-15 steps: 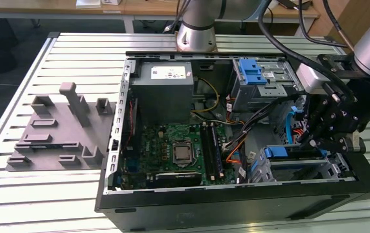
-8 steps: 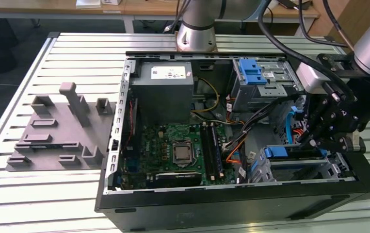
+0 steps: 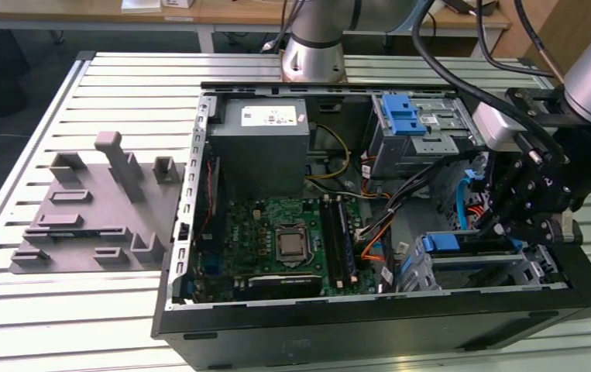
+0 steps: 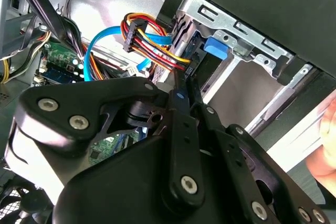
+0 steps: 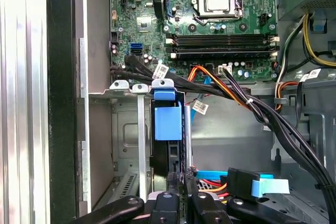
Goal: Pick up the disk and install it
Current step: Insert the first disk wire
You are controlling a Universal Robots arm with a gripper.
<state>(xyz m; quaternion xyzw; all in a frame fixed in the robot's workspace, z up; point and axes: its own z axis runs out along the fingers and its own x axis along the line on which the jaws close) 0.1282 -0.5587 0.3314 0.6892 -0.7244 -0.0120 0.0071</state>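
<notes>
Up close, disk's (image 5: 168, 124) blue tab, caged

Disk (image 5: 168, 129) (blue end tab showing) upright in drive cage (image 5: 128, 129); motherboard (image 5: 210, 19) beyond; jaws closed.

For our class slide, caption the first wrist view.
Gripper at the disk seated in the computer's drive cage, below the motherboard.
</notes>
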